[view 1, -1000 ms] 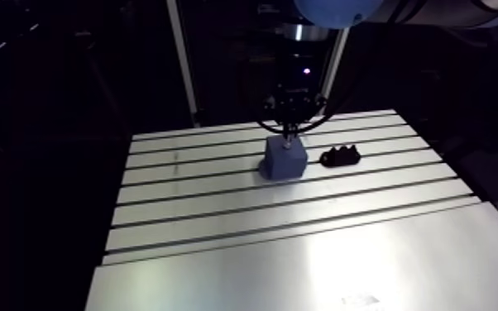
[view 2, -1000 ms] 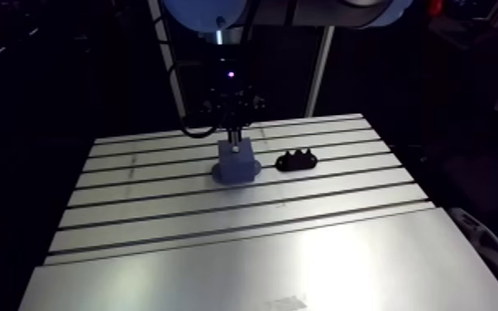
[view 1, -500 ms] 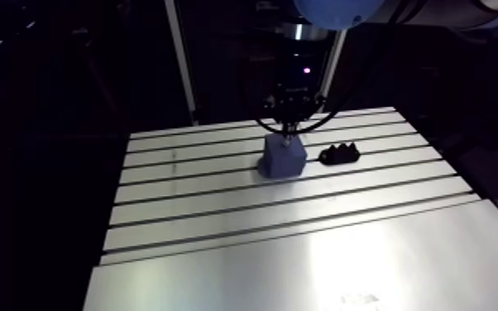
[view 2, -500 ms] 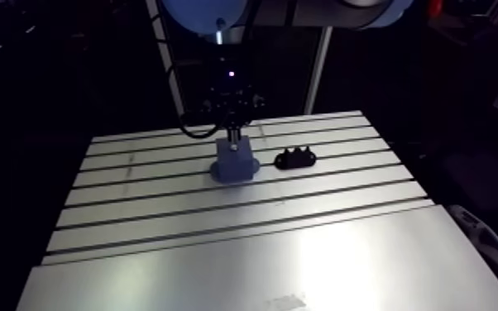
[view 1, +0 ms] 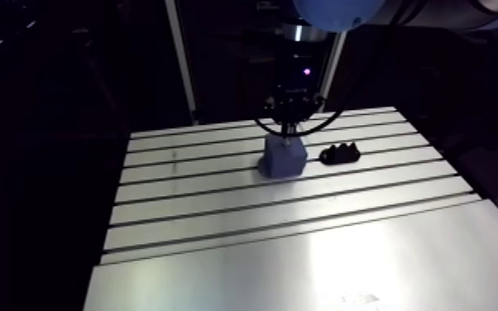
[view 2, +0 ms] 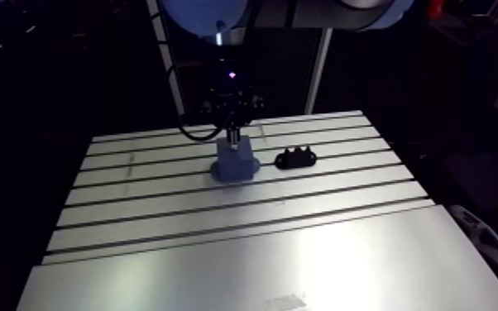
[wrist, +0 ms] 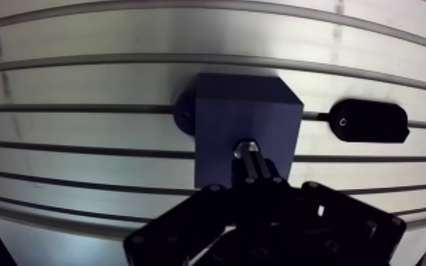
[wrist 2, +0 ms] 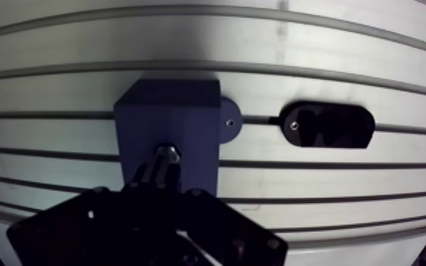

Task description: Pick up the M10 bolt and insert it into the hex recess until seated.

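Observation:
A blue block (wrist: 248, 127) stands on the slotted table (wrist: 81, 85), with a round foot tab on each of two opposite sides. My gripper (wrist: 252, 170) hangs right over the block's top face, shut on the M10 bolt (wrist: 246, 150). The bolt's metal head shows just past the fingertips, at or touching the block's top; the hex recess under it is hidden. In the arm view the gripper (view 1: 289, 132) comes straight down onto the blue block (view 1: 284, 159).
A black holder (wrist: 369, 121) with notches lies on a table slot beside the block, apart from it; in the arm view this holder (view 1: 341, 154) sits to the block's right. Bare slotted plate (view 1: 285, 248) extends toward the front.
The arm view has shifted slightly, so the camera moved a little. Gripper, bolt and block keep the same relation; no clear move of the things.

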`<state>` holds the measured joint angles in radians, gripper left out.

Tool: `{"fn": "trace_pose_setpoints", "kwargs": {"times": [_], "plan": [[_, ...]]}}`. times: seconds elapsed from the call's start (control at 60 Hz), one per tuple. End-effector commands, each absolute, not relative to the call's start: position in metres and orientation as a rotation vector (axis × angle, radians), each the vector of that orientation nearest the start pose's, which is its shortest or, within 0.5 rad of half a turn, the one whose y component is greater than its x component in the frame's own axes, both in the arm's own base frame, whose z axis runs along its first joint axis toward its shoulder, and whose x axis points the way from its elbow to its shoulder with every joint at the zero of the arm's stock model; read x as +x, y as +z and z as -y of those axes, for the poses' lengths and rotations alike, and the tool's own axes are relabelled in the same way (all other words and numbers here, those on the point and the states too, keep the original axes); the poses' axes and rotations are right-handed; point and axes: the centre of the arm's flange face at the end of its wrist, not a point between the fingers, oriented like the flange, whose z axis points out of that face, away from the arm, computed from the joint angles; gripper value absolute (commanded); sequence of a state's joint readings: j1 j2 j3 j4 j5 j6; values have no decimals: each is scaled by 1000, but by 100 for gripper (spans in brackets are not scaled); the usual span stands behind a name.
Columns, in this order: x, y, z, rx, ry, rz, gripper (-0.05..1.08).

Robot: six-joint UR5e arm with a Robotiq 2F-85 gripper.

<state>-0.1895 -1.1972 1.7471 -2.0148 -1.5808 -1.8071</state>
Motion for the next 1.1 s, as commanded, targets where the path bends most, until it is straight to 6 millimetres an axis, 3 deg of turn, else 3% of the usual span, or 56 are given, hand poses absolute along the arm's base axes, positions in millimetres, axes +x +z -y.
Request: {"fn": "trace_pose_setpoints", "kwargs": {"times": [0.017, 1.1], "plan": [[-590, 239, 22, -83, -22, -3027, 108], [-594, 231, 19, -109, -18, -3044, 108]]}}
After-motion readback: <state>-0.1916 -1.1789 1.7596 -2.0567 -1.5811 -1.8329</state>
